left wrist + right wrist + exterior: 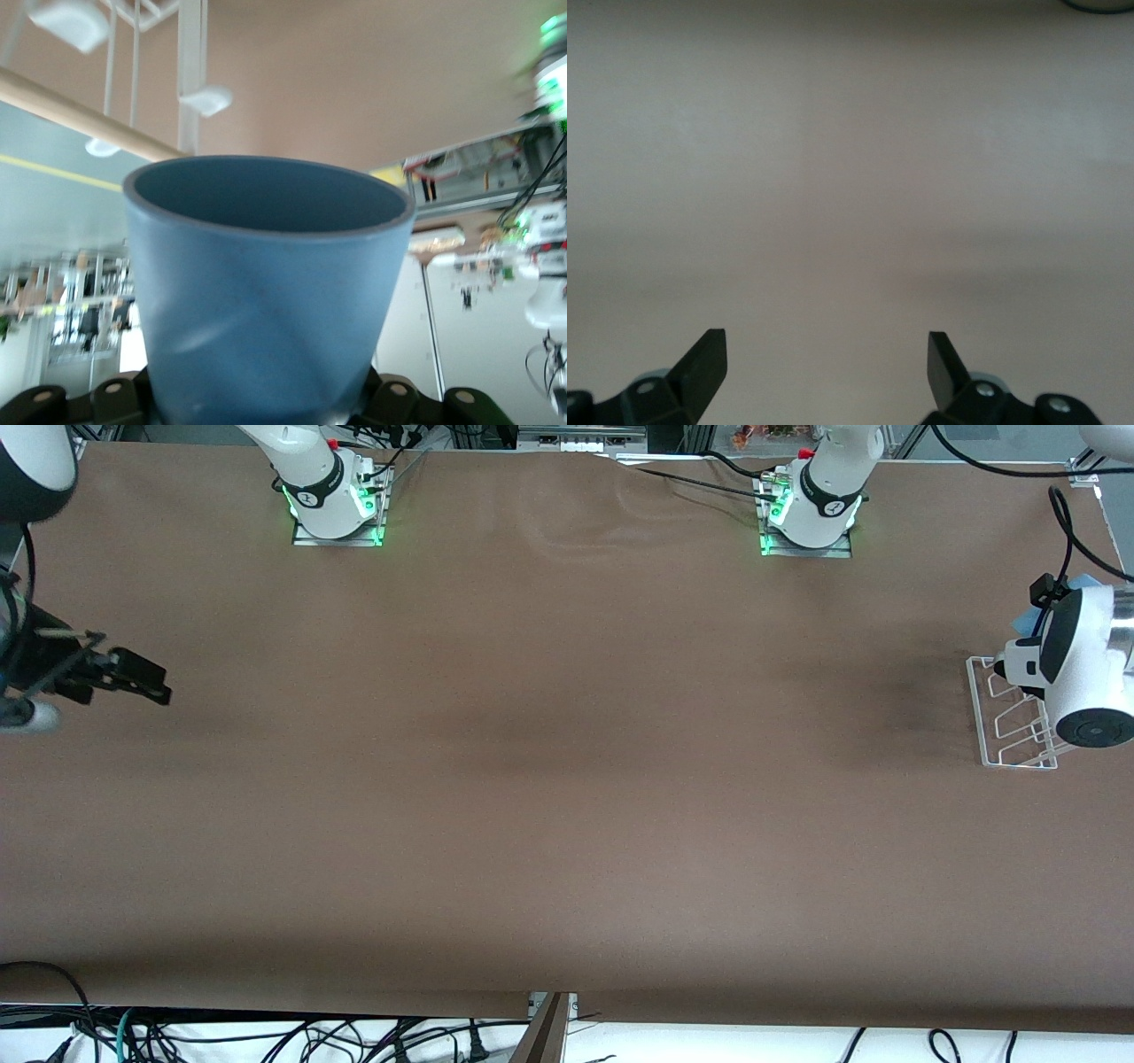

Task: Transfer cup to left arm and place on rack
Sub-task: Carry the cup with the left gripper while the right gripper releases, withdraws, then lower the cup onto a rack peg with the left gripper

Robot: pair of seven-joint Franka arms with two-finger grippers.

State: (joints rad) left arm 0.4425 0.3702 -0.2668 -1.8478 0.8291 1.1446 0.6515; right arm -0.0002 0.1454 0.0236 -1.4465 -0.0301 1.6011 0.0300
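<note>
The cup [266, 292], a light-blue plastic tumbler, fills the centre of the left wrist view, its open mouth turned away from the camera and its base set between the black finger mounts at the bottom edge of the frame. In the front view only a sliver of its blue [1026, 622] shows at the right edge, just above the wrist of the left arm [1076, 660]. The left end effector [266, 403] pinches the cup near its base; the cup is up in the air over the rack [1010, 722].

The rack, a white wire frame with loop-shaped slots, stands on the brown table [549, 779] at the right side of the front view, toward the left arm's end, partly covered by the arm's white wrist. In the upper left of the left wrist view its white uprights [189, 80] and its light wooden rod [80, 119] appear close by the cup's rim.

The right end effector [133, 676] is moving at the left edge of the front view, over bare table. In the right wrist view its two black fingertips [709, 367] stand spread wide apart in the lower corners, with nothing between them.
</note>
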